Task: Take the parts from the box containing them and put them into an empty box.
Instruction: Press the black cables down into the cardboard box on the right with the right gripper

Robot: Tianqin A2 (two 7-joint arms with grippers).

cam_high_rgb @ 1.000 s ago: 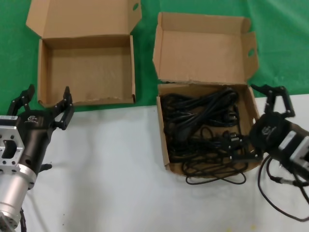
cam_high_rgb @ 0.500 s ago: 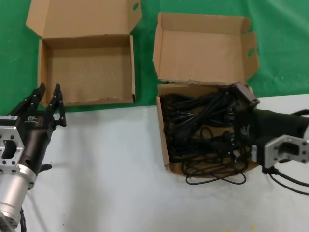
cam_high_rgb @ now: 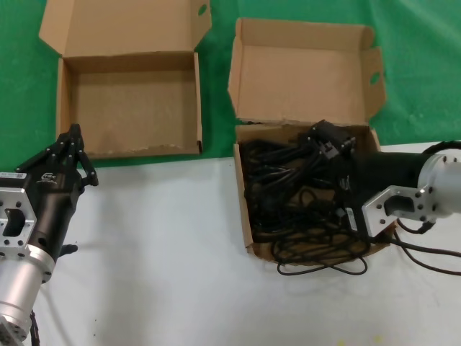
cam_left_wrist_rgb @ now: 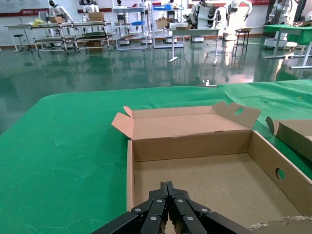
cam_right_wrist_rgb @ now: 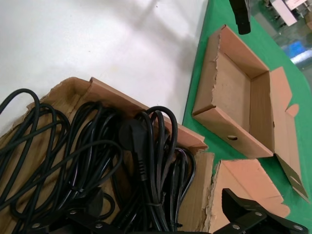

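The black cords [cam_high_rgb: 302, 194] are lying in one big tangle in the full box [cam_high_rgb: 247, 216], at about 4 o'clock in the head view. One loop is hanging out over the front wall onto the white table [cam_high_rgb: 158, 252]. That could be trouble: if the right gripper [cam_high_rgb: 328, 143] is pinching just one cord, the others may be dragging up with it, or the light box may be sliding or tipping.

The right gripper is reaching in from 3 o'clock, low over the far end of the tangle. Its fingers [cam_right_wrist_rgb: 253, 214] are spread wide and holding nothing.

The left gripper [cam_high_rgb: 72, 148] is waiting at 9 o'clock, by the front wall of the empty box [cam_high_rgb: 65, 108]. Its fingers [cam_left_wrist_rgb: 165, 209] are pressed together, holding nothing. The empty box is sitting at 11 o'clock on the green cloth [cam_high_rgb: 21, 86].
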